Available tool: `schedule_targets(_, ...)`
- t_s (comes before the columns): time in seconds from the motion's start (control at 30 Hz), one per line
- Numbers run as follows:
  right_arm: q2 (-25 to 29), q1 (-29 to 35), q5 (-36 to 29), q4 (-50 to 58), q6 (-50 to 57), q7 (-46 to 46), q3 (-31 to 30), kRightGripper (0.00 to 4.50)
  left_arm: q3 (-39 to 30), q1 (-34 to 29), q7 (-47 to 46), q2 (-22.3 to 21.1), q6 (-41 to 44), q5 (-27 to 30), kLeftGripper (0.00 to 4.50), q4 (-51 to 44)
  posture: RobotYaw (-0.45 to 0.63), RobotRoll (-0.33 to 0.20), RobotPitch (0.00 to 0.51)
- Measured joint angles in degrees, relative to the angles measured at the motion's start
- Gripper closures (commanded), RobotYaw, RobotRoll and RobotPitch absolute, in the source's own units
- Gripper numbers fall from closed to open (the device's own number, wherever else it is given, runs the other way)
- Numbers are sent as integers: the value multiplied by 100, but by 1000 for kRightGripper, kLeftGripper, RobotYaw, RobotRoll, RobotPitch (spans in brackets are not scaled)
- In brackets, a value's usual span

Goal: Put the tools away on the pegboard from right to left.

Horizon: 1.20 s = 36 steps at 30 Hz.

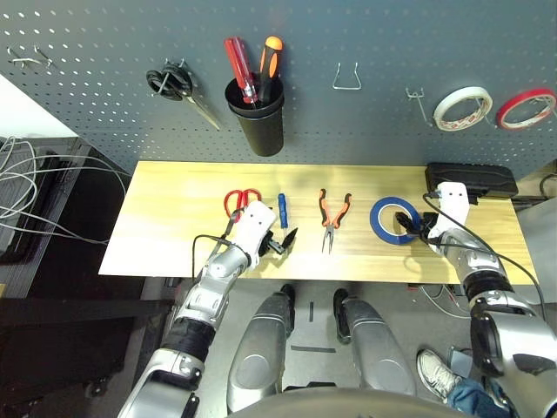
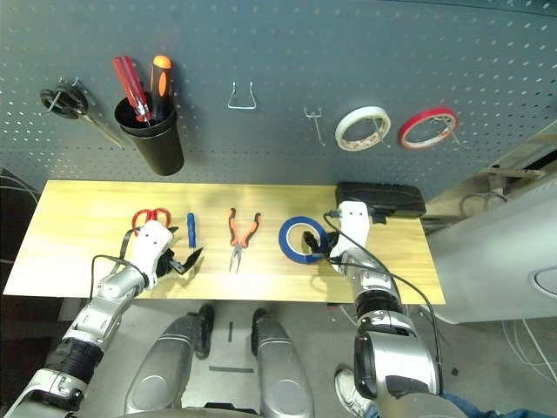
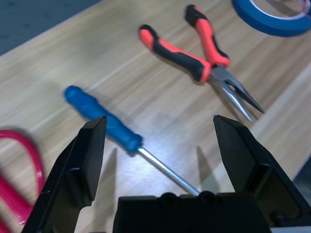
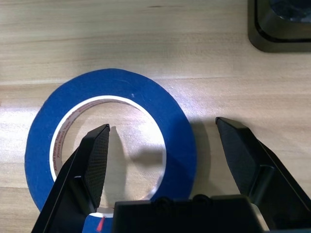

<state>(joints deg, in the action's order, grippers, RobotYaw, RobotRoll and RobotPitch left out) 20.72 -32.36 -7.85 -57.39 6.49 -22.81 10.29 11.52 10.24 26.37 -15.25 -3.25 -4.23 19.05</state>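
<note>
Straddling tape wall, lower centre of frame: my right gripper wide open, one finger inside ring. Left gripper open over screwdriver, mid-left. Pegboard across top. Risk: flat roll skids or tilts when fingers close, missing hook.

A blue tape roll with a white inner ring is seen between black fingers. The pliers are handled orange and black; the screwdriver handle blue; the table pale wood-grained.
</note>
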Motion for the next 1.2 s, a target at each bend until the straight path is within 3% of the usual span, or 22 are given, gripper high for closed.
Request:
schedule_targets(0.2, 1, -34, 116, -24, 71, 29, -84, 0, 84, 1, 172, -21, -85, -2, 30, -101, 78, 0, 330)
schedule_targets(0.27, 17, -64, 183, -29, 141, 89, -170, 375, 95, 11, 222, -32, -103, -6, 0, -103, 74, 0, 327)
schedule_targets(0.6, 112, -192, 370, -76, 492, 384, -219, 3683, 112, 265, 481, 56, -330, 29, 0, -41, 60, 0, 284)
schedule_targets(0.9, 124, 21, 405, 383, 522, 158, -361, 3764, 289, 413, 841, 18, -1754, 29, 0, 147, 47, 0, 239)
schedule_targets(1.2, 223, 1006, 533, 2609, -340, -390, -737, 3764, 315, 443, 852, 16, -2463, 30, 0, 50, 32, 0, 230)
